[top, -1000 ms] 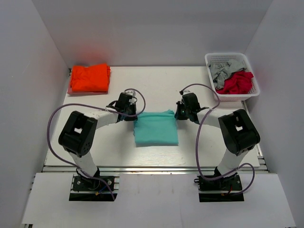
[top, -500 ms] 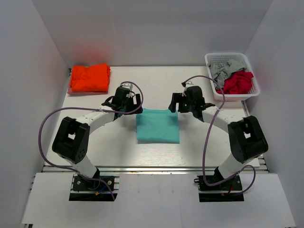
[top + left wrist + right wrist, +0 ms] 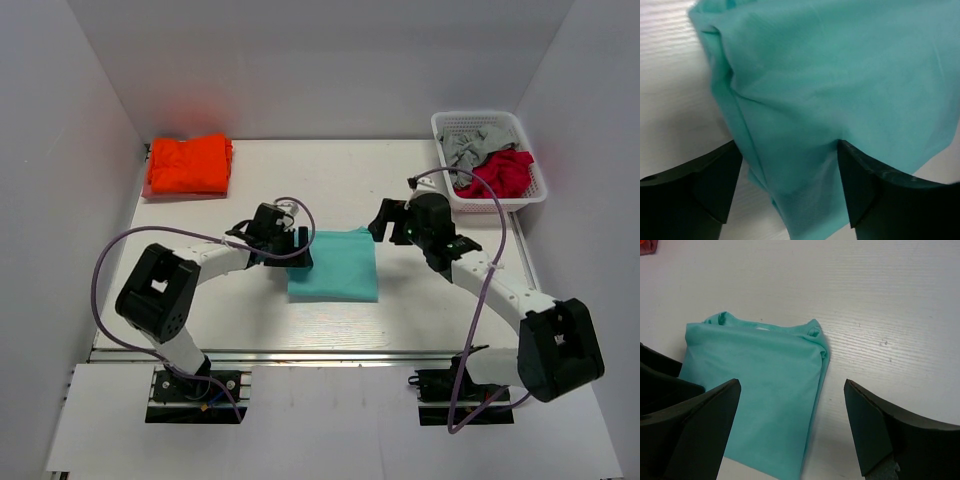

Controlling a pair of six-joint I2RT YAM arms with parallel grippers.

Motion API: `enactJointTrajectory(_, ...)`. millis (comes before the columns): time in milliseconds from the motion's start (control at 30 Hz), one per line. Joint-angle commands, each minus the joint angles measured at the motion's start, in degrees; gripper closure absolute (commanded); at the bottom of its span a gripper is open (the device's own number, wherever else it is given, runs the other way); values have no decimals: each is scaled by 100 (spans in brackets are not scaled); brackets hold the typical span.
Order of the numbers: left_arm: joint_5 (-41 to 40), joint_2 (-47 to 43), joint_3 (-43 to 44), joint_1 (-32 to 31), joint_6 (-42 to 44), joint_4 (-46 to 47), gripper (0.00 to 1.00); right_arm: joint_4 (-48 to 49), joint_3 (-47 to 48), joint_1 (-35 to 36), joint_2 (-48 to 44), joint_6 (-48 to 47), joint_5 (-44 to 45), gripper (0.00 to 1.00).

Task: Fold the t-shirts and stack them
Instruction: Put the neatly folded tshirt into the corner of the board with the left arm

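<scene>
One teal shirt (image 3: 333, 264) lies folded into a rough square at the middle of the tabletop (image 3: 330, 180). The left jaws stand spread at its left edge. In the left wrist view the folded edge runs between the two fingers (image 3: 695, 190), and I cannot tell whether they touch it. The right jaws are spread as well, near the shirt's far right corner and apart from the cloth, which shows below them in the right wrist view.

A second ago both jaws were pressed shut at the shirt's far corners. Now they are open, the left ones lower at the edge, and the right arm (image 3: 500, 290) is stretched out with its elbow further right.

An orange shirt (image 3: 188, 165) lies folded at the far left corner. A basket (image 3: 500, 204) at the far right holds grey cloth (image 3: 465, 150) and red cloth (image 3: 498, 175), close to the right arm. From above, the left jaws cover part of the teal shirt's left edge
</scene>
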Motion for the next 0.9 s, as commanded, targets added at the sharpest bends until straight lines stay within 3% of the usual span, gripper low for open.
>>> enactJointTrajectory(0, 255, 204, -53, -192, 61, -52, 16, -113, -172, -19, -337, 94, 223, 10)
enactJointTrajectory(267, -483, 1110, 175, -429, -457, -439, 51, -280, -532, -28, -838, 94, 706, 10)
enactJointTrajectory(367, -606, 1216, 376, -482, -510, -553, 69, -254, -674, -19, -1031, 76, 856, 10)
enactJointTrajectory(467, -659, 1190, 649, -482, -510, -606, 100, -236, -761, -37, -1216, 41, 979, 10)
enactJointTrajectory(633, -1625, 979, 1703, -430, 147, -1027, 100, -210, -841, -45, -1445, 32, 1128, 10)
enactJointTrajectory(733, -1975, 908, 2554, -307, 1051, -1369, 100, -210, -902, -37, -1567, -3, 1295, 10)
enactJointTrajectory(867, -2652, 698, 3022, -306, 1974, -1423, 100, -210, -937, -37, -1638, -3, 1383, 10)
